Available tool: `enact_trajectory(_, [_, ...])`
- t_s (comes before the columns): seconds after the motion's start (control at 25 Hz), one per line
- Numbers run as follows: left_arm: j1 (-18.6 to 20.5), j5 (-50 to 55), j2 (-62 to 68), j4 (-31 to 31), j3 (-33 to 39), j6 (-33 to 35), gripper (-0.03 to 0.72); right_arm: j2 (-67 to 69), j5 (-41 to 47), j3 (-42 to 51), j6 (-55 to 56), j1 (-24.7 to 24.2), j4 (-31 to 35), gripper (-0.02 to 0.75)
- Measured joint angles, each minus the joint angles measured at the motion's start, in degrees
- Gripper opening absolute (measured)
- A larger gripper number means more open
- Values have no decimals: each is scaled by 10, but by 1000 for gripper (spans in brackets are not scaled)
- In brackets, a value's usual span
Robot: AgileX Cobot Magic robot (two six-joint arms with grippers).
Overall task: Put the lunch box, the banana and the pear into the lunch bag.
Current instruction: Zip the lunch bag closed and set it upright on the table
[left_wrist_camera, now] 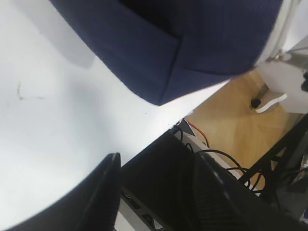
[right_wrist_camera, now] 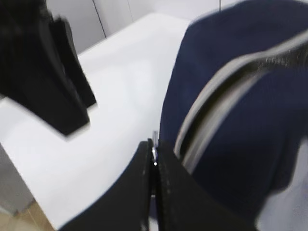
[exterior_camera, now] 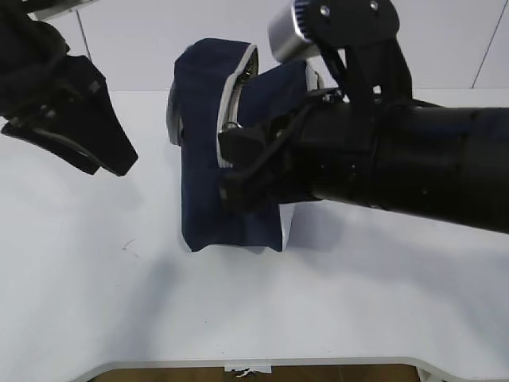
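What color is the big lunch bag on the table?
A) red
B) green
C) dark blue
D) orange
C: the lunch bag standing on the white table is dark navy blue fabric with a grey zipper edge.

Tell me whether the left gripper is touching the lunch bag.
Apart. In the left wrist view the open left gripper sits low in frame with bare white table between its fingers and the lunch bag; the exterior view shows the same gap.
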Motion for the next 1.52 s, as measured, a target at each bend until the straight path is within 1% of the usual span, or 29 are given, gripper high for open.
enact_trajectory(0.16, [-18, -4, 0, 0, 0, 7, 371, 11, 0, -33, 0, 0, 36, 1])
enact_trajectory(0.32, [-21, -10, 0, 23, 0, 11, 371, 16, 4, -57, 0, 0, 47, 1])
enact_trajectory(0.64, [-21, -15, 4, 25, 4, 13, 371, 23, 54, -73, 0, 0, 48, 1])
enact_trajectory(0.76, [-21, -15, 6, 24, 4, 18, 371, 27, 62, -92, 0, 0, 36, 1])
enact_trajectory(0.96, [-21, -23, 6, 20, 4, 27, 371, 46, 63, -125, -7, 0, 36, 1])
enact_trajectory(1.12, [-21, -24, 6, 20, 4, 28, 371, 61, 65, -128, -20, 0, 33, 1])
enact_trajectory(1.32, [-21, -24, 6, 21, 4, 28, 371, 70, 100, -130, -22, 0, 36, 1])
enact_trajectory(1.52, [-21, -23, 6, 21, 4, 28, 370, 70, 110, -131, -23, 0, 36, 1])
